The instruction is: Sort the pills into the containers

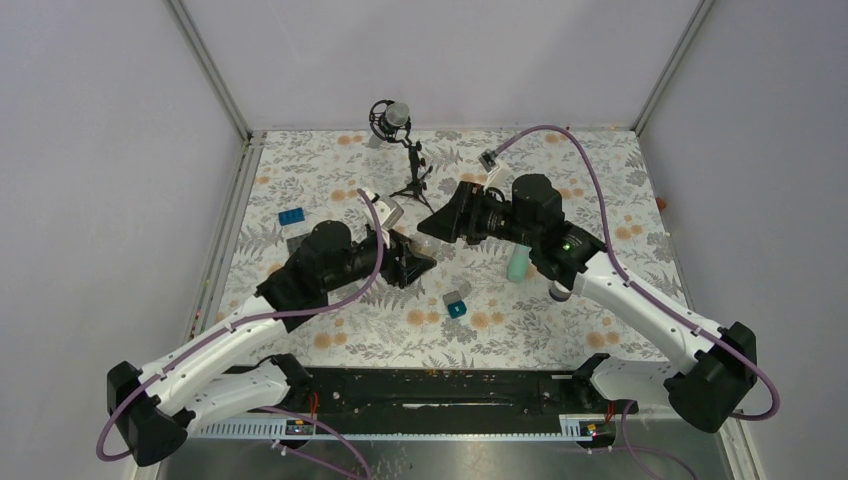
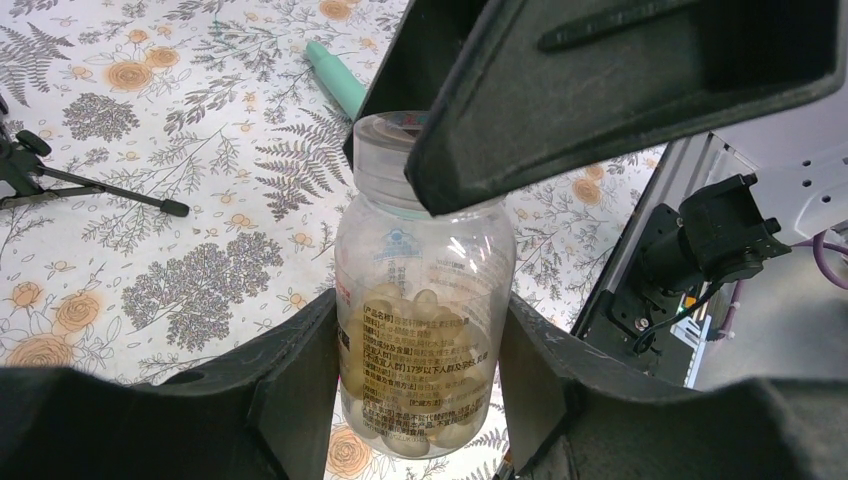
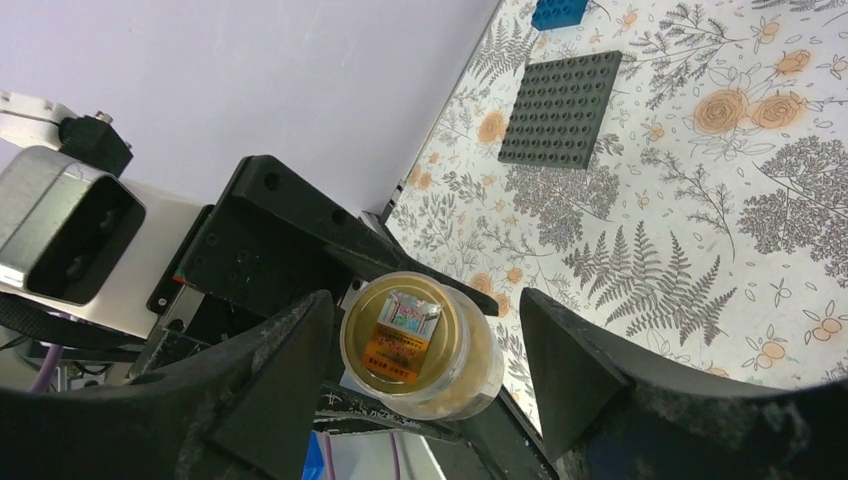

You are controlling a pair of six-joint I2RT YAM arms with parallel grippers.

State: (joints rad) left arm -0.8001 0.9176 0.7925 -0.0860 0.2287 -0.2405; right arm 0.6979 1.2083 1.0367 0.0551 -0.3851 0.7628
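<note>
The largest risk sits at mid-frame of the top view, where both arms meet nose to nose above the desk point(image 1: 560, 330). The left gripper point(image 1: 408, 258) is clamped on the body of the clear jar point(image 2: 425, 300), which appears to be held off the cloth. The right gripper point(image 3: 425, 312) stands wide, one finger on each side of the lid point(image 3: 405, 335) with a gap on both. If it closes off-centre it would likely shove the smooth jar sideways in the other grip. A twist could also spin the whole jar rather than the lid. With the lid off and the jar tilted, the pills point(image 2: 420, 420), all inside the jar as far as I can see, could scatter across flowers of much the same colour. Room is tight toward the top of the frame, where a small tripod stand point(image 1: 405, 170) stands just beyond the grippers. The mint-green bottle point(image 1: 517, 265) lies on the cloth, well below the right arm's wrist, and could be swept aside if the arm came down. The grey cube point(image 1: 462, 291) and teal cube point(image 1: 457, 309) sit together just below the meeting point. The studded plate point(image 3: 560, 110) and blue brick point(image 3: 560, 12) lie well to the left. The freest cloth is along the lower middle, between the arms. Enclosure walls close the left, right and far edges.
</note>
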